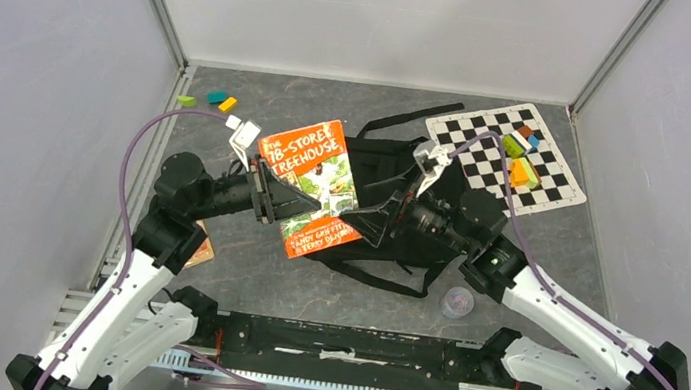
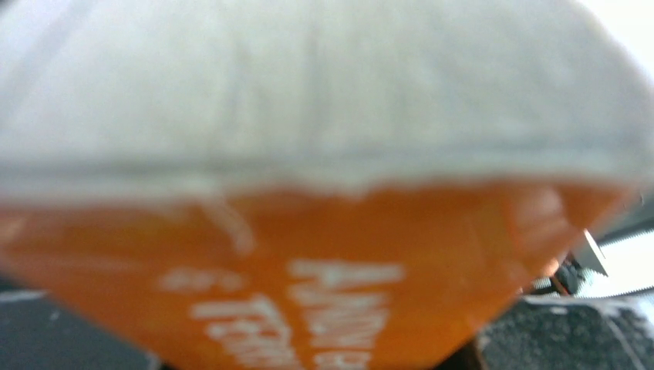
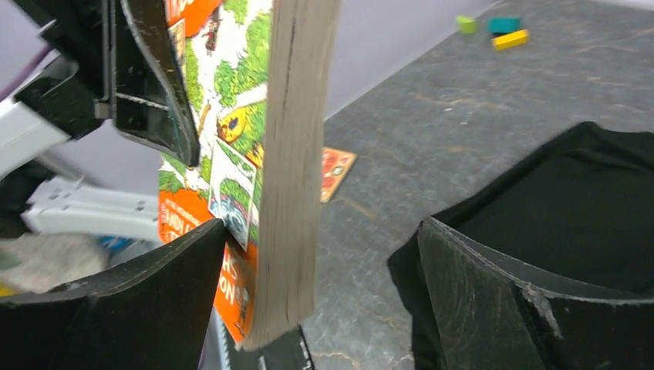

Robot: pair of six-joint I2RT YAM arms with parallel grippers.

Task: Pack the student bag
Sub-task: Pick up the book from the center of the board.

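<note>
Left tool (image 1: 270,200) clamps orange book (image 1: 311,180) at 9 o'clock edge. Right tool (image 3: 321,225) spread wide, astride 4 o'clock edge, over student bag (image 1: 388,163).

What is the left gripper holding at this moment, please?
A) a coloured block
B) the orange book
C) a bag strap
B: the left gripper is clamped on the edge of the book, whose orange cover fills the left wrist view.
</note>
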